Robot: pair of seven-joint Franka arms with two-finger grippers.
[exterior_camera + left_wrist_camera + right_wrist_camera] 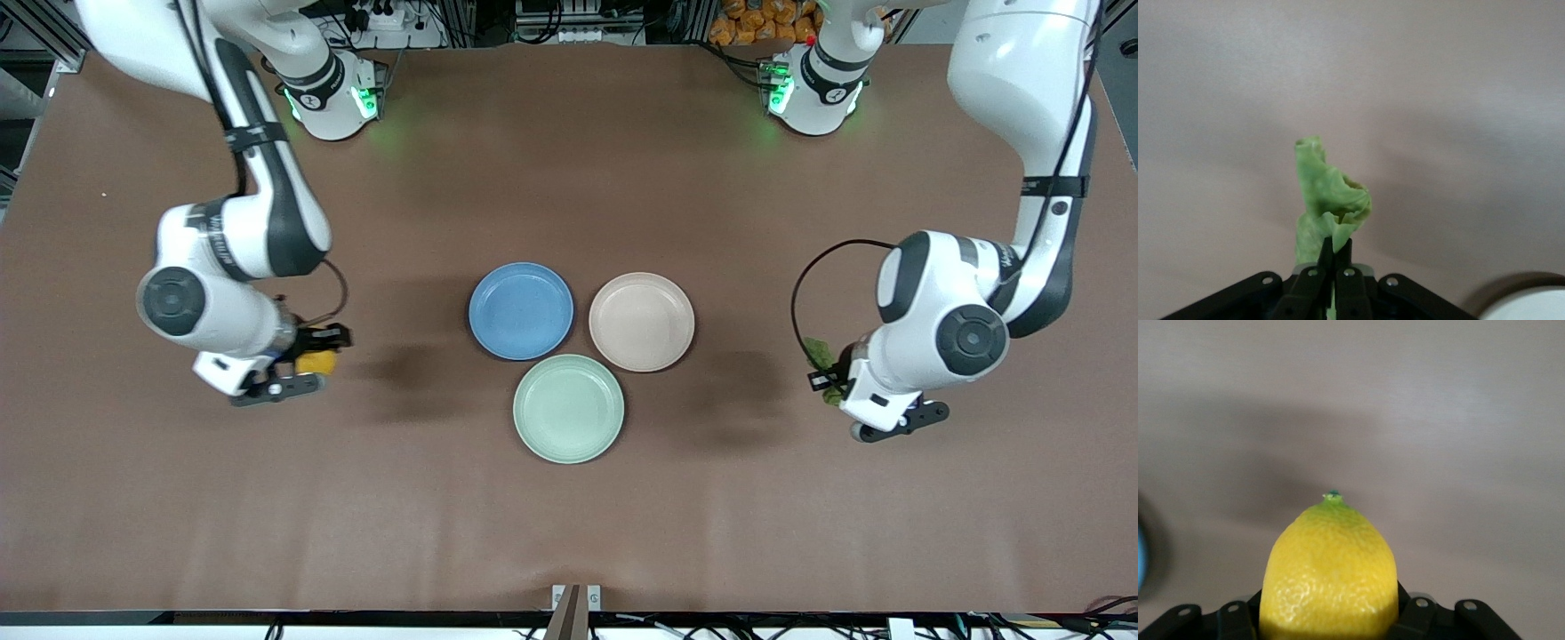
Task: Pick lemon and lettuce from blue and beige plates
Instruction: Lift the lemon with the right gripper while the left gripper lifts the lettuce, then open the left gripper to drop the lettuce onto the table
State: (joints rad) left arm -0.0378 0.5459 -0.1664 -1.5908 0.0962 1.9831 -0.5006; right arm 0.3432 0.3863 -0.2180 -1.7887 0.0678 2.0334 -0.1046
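Yellow lemon [1330,573] clamped in right gripper [313,360], fingers closed on its sides, up over bare table toward the right arm's end from the blue plate [521,310]. Green lettuce [1328,203] pinched in left gripper [831,378], fingers almost fully together on the leaf, over bare table toward the left arm's end. Blue plate sits beside beige plate [641,321]; mint-green plate [568,408] sits nearer the camera than the blue one.

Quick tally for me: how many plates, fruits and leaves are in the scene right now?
Plates: 3, blue plate, beige plate, green plate
Fruits: 1, lemon in the right gripper
Leaves: 1, lettuce in the left gripper
Total: 5
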